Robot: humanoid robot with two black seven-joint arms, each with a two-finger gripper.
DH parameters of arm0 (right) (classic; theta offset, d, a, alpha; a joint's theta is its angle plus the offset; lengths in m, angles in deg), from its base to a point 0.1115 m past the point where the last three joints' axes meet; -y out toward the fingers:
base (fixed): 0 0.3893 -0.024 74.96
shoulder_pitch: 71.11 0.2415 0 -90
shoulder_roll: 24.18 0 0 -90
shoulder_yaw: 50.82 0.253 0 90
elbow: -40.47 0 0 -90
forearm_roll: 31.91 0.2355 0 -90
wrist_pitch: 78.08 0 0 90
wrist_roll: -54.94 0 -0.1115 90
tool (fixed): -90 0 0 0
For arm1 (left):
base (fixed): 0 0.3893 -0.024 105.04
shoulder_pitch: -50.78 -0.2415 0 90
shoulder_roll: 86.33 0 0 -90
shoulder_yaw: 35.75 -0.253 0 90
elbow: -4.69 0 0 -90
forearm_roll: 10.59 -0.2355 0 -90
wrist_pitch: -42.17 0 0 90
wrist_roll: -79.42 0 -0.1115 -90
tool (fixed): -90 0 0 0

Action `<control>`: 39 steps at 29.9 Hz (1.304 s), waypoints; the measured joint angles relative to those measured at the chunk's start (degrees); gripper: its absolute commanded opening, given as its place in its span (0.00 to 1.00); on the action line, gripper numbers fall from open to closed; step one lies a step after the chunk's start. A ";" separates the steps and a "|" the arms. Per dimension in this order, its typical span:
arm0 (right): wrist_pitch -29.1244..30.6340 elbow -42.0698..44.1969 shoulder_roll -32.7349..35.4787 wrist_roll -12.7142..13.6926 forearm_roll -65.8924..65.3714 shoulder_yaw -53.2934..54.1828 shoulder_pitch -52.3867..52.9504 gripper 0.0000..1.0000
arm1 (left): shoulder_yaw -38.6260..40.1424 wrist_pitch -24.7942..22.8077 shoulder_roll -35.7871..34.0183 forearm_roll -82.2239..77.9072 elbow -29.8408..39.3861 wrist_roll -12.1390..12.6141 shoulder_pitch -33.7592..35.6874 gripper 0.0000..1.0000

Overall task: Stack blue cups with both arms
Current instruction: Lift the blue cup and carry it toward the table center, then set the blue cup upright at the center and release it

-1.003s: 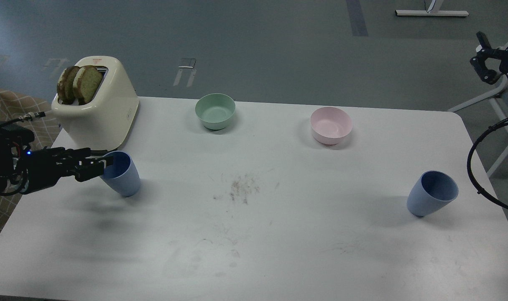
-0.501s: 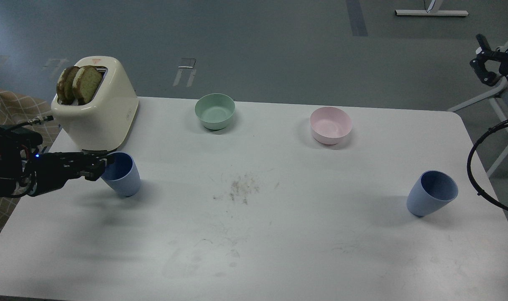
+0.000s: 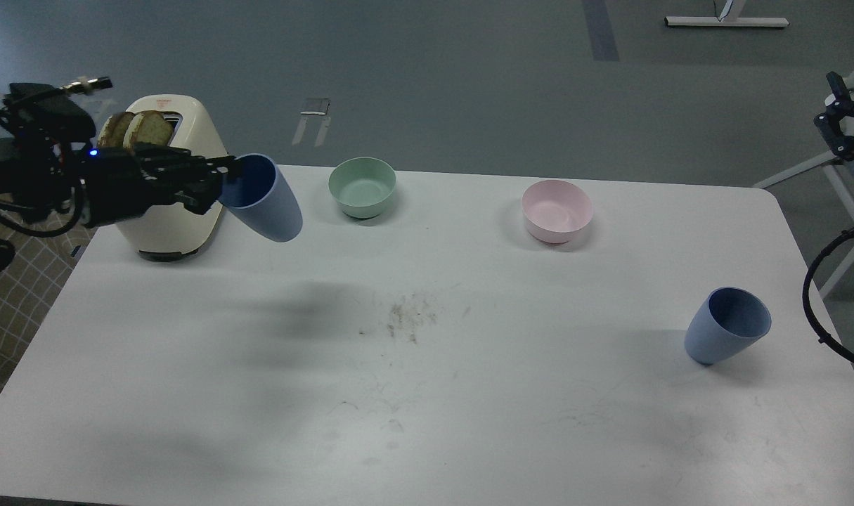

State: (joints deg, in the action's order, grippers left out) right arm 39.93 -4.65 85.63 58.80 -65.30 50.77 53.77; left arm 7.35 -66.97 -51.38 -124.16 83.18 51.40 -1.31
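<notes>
At far left, left gripper (image 3: pixel 219 184) clamped on the rim of one blue cup (image 3: pixel 263 197) — cup lifted clear of the white table (image 3: pixel 427 393), tilted, mouth turned toward the gripper, its shadow on the tabletop below. Just behind arm and cup, cream toaster (image 3: pixel 177 179) with two browned toast slices (image 3: pixel 137 131) sticking out. Beside the raised cup, to its right, mint-green bowl (image 3: pixel 362 185); farther right, pale pink bowl (image 3: pixel 557 209). Well apart, near the table's right edge, second blue cup (image 3: pixel 726 325) upright on the tabletop. At the upper right edge, right gripper (image 3: pixel 836 112) — small and dark, off the table, open or closed impossible to tell.
</notes>
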 measured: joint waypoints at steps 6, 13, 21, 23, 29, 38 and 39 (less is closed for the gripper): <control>0.00 -0.23 1.88 0.00 0.09 1.87 -1.42 1.00 | -8.99 -1.46 13.08 -5.04 -2.70 0.00 10.34 0.00; 0.00 -0.25 3.24 0.00 0.38 3.09 -3.74 1.00 | -19.10 -1.45 26.06 -5.68 -13.65 0.02 16.92 0.00; 0.00 -0.33 3.57 0.00 1.21 3.50 -5.07 1.00 | -21.58 -1.42 34.68 -6.04 -23.25 0.02 18.08 0.00; 0.00 -0.34 3.90 0.00 1.22 3.64 -5.31 1.00 | -21.78 -1.41 35.44 -6.04 -24.53 0.02 18.08 0.00; 0.00 -0.34 4.06 0.00 1.22 3.69 -5.73 1.00 | -24.26 -1.18 36.51 -5.91 -26.88 0.02 18.00 0.00; -0.01 -0.34 4.06 0.00 1.22 3.69 -5.79 1.00 | -24.31 -0.88 37.78 -5.36 -28.40 0.39 17.67 0.68; -0.02 -0.34 4.07 0.00 1.22 3.69 -5.79 1.00 | -24.19 -0.75 37.78 -5.05 -28.42 0.44 17.74 0.69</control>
State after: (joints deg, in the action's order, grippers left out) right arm 39.91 -4.99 89.70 58.80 -64.08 54.46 47.98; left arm -16.83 -67.73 -13.61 -129.21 54.76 51.84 16.43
